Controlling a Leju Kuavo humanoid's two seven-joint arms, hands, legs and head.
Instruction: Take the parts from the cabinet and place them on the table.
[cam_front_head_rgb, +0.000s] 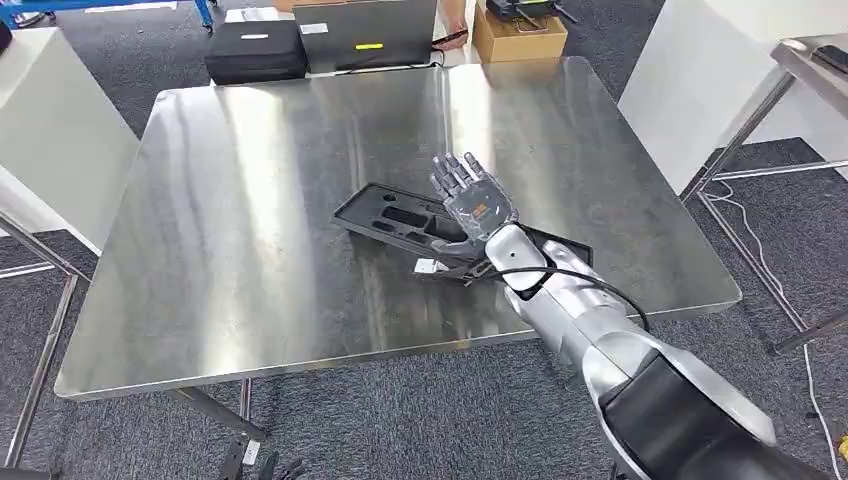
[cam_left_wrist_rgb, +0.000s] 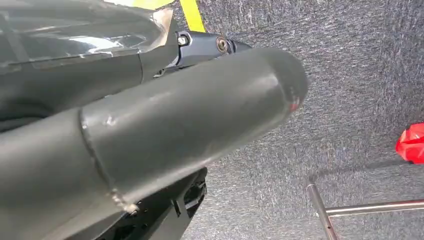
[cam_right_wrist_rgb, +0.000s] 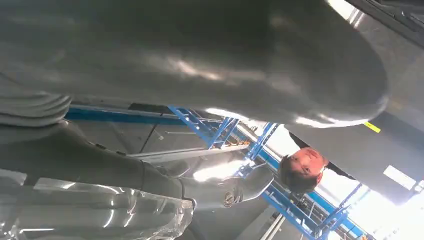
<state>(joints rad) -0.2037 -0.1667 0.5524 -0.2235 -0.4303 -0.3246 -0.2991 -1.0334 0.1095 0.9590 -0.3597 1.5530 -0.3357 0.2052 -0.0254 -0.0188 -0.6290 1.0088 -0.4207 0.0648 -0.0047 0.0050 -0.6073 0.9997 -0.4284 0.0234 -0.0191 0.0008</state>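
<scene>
While the black part (cam_front_head_rgb: 400, 218) lies flat on the steel table (cam_front_head_rgb: 250, 250), roughly mid-table and a bit toward the right, the right hand (cam_front_head_rgb: 470, 195) is held just above it with fingers spread apart and nothing gripped. Contact between wrist and part can't really be judged from the head view. A small white tag (cam_front_head_rgb: 428, 266) is seen at the part's near edge. The left hand (cam_left_wrist_rgb: 165, 125) is seen in its wrist view over grey carpet, but whether its fingers are apart or together can't be told. A cardboard box (cam_front_head_rgb: 518, 35) and a black case (cam_front_head_rgb: 255, 50) are parked on a white desk beyond the table's far edge.
</scene>
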